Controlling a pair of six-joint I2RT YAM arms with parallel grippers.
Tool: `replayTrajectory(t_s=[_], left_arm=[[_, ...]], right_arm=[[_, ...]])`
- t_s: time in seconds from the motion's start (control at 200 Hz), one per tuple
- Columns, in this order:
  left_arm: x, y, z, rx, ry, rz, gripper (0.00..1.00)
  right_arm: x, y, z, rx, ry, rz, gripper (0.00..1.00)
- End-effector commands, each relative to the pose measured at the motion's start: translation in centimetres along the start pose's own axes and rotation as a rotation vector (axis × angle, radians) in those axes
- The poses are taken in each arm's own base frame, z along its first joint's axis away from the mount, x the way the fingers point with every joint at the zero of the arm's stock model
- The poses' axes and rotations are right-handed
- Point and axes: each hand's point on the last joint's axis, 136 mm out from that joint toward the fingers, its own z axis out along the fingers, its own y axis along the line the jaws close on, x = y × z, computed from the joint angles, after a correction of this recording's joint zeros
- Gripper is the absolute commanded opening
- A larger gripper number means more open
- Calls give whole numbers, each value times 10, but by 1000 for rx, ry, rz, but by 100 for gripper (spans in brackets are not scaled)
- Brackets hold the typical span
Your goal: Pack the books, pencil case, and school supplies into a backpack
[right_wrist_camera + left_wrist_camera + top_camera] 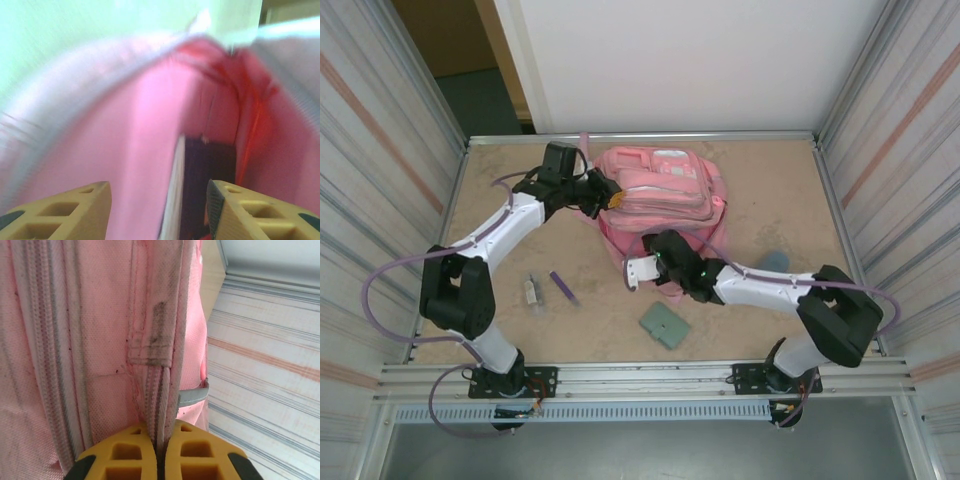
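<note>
My left pincer (161, 442) is clamped shut on a zip seam of the pink backpack (665, 185), holding one side of the mouth up. My right pincer (159, 200) is inside the opening with its jaws about half apart. I see nothing gripped between them, though that view is blurred. The dark blue book (210, 175) stands on edge just ahead of it, inside the bag.

On the bench (770, 200), the slate-blue pencil case (775, 261) lies just behind my right forearm and the sage-green folder (665, 325) lies near the front edge. The purple pen (563, 288) and a grey-white stick (531, 291) lie close together by my left arm.

I'd take the pencil case next. It looks soft and light and will likely sag, so I'd grip it across its middle. The folder is flat and thin, so I'd catch it by an edge or its tab. The pen may roll or slip, so I'd pinch it mid-length.
</note>
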Motion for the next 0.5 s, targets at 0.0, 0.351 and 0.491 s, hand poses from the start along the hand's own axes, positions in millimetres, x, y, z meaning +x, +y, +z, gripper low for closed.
replayTrajectory(t_s=[0.0, 0.351, 0.491], left_arm=[[-3, -11, 3, 62, -2, 74, 7], [22, 62, 27, -145, 65, 170, 23], [23, 93, 21, -211, 71, 176, 36]], right_arm=[[-32, 25, -21, -85, -122, 55, 53], [-66, 0, -106, -30, -356, 271, 54], [-25, -51, -121, 134, -303, 581, 55]])
